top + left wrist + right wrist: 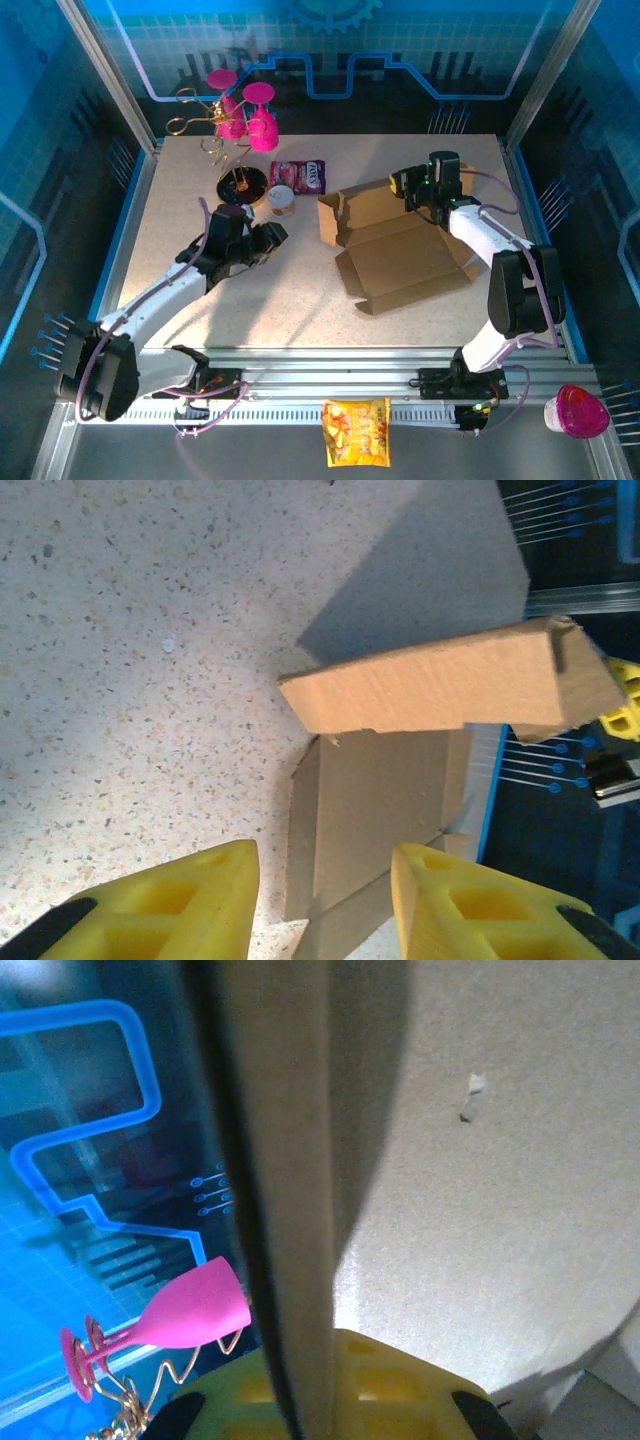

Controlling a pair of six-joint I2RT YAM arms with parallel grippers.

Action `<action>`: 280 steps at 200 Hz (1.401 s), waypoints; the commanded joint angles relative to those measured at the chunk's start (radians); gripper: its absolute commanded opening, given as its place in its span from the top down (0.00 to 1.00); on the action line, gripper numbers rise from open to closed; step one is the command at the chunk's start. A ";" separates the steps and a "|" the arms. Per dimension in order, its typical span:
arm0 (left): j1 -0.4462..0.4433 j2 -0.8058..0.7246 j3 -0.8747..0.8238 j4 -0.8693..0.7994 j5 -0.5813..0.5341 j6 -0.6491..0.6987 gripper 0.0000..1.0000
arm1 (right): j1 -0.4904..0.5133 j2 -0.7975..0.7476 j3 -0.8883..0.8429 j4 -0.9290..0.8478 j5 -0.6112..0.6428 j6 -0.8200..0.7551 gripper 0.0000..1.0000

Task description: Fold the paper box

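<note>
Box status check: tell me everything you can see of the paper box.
The paper box is plain brown corrugated cardboard, half folded, lying on the speckled table right of centre. Its base panel lies flat; the left wall and a far panel stand up, and the near flaps lie flat. The right gripper pinches the far panel's edge; the left gripper is open, apart from it.

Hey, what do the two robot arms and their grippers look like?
The left arm and right arm have white links, black joints and looping lilac cables. The left gripper and right gripper have yellow wedge fingers with moulded pockets and black trim.
</note>
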State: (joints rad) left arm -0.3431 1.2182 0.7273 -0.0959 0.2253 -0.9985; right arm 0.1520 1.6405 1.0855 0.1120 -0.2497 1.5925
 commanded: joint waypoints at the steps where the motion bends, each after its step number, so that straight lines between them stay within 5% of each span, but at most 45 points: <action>1: 0.009 0.046 0.053 -0.010 0.024 0.059 0.60 | 0.000 0.021 -0.056 0.090 -0.036 -0.018 1.00; 140: -0.073 0.481 0.344 0.137 0.091 0.364 0.51 | -0.012 0.037 -0.062 0.224 -0.098 -0.043 1.00; 205: -0.103 0.499 0.318 0.290 0.138 0.372 0.51 | -0.020 0.085 -0.023 0.257 -0.147 -0.047 1.00; 280: -0.098 0.442 0.254 0.268 0.129 0.402 0.47 | -0.044 0.124 0.022 0.223 -0.187 -0.070 1.00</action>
State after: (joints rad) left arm -0.4587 1.7084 1.0267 0.1543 0.3382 -0.6243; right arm 0.1249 1.7493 1.0691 0.3458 -0.3935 1.5505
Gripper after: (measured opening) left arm 0.520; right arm 0.062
